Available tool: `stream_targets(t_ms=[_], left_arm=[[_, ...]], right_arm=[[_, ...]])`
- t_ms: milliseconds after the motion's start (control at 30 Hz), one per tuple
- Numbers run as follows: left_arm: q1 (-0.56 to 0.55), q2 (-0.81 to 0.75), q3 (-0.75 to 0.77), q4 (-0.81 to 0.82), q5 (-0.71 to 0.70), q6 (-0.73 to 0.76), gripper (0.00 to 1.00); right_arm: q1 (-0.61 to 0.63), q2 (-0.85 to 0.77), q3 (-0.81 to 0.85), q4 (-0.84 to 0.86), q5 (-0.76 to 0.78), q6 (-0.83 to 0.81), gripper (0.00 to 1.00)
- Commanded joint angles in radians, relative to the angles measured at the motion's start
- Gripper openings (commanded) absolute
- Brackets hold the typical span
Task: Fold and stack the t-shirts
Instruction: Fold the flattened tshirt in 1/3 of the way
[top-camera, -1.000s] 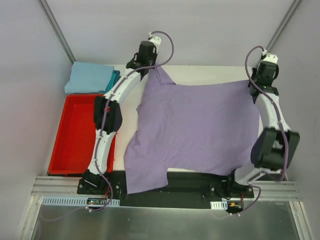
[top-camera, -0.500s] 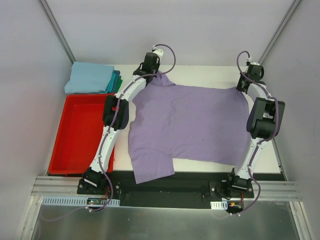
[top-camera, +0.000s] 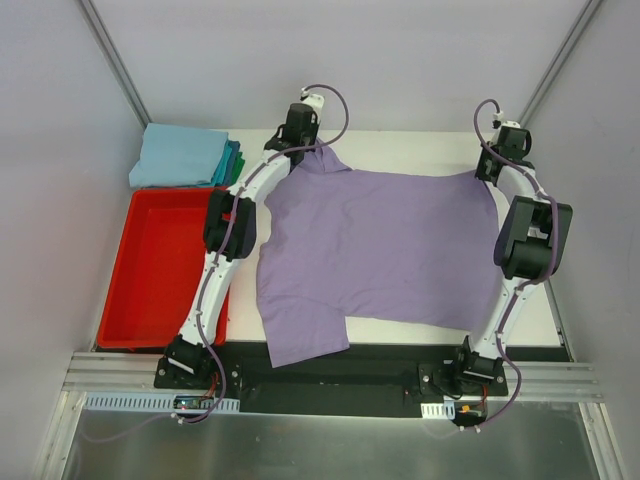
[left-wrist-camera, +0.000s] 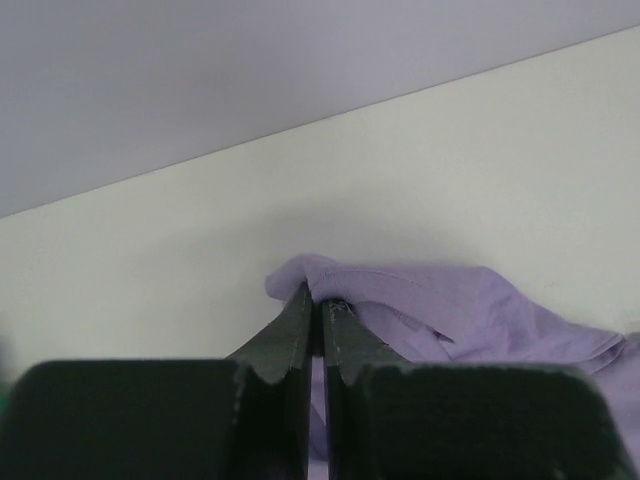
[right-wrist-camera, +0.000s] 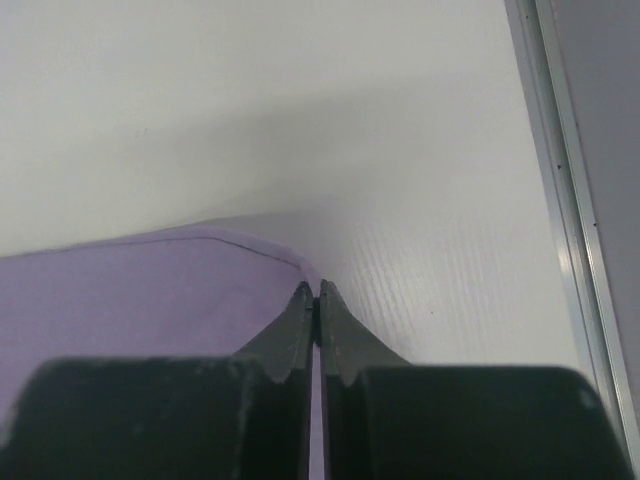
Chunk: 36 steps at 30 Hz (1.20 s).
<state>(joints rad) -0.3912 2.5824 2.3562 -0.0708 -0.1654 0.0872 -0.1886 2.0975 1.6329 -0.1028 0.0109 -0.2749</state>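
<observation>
A lavender-purple t-shirt (top-camera: 380, 250) lies spread flat across the white table, its near left part hanging over the front edge. My left gripper (top-camera: 300, 143) is shut on the shirt's far left corner; the left wrist view shows a bunched fold of the purple cloth (left-wrist-camera: 420, 300) pinched at the left gripper's tips (left-wrist-camera: 318, 297). My right gripper (top-camera: 493, 172) is shut on the far right corner, with the cloth's hem (right-wrist-camera: 200, 250) running into the right gripper's tips (right-wrist-camera: 316, 291). Folded t-shirts (top-camera: 182, 156), light blue on top with teal and green edges, are stacked at the far left.
A red plastic bin (top-camera: 160, 265) sits left of the table, below the folded stack. A metal rail (right-wrist-camera: 560, 180) runs along the table's right edge close to my right gripper. Grey walls enclose the back and sides.
Both arms have lowered the shirt's far corners toward the table; the shirt, lifted a second ago, now lies flat. Little has moved in the last half second.
</observation>
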Motion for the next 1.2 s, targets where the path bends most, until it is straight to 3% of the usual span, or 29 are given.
stream_targets(t_ms=[0,233,467,600,933,1167], left_arm=[[0.005,-0.088,-0.023,0.049,-0.020,-0.044,0.00],[0.006,-0.174,-0.100,0.025,-0.069,-0.132,0.00],[-0.001,-0.375,-0.333,-0.029,0.043,-0.164,0.00],[-0.014,-0.478,-0.452,-0.086,0.012,-0.193,0.00],[-0.021,-0.751,-0.735,-0.239,0.081,-0.380,0.00],[-0.052,-0.880,-0.893,-0.280,0.099,-0.457,0.00]], right_arm=[[-0.009,-0.048,0.053,-0.011,-0.055,-0.040,0.01],[-0.009,-0.123,-0.016,-0.017,-0.055,-0.066,0.01],[-0.009,-0.180,-0.094,-0.002,-0.074,-0.064,0.01],[-0.009,-0.223,-0.146,0.014,-0.049,-0.087,0.01],[-0.018,-0.340,-0.261,0.023,0.024,-0.193,0.01],[-0.035,-0.370,-0.300,0.026,-0.064,-0.222,0.00]])
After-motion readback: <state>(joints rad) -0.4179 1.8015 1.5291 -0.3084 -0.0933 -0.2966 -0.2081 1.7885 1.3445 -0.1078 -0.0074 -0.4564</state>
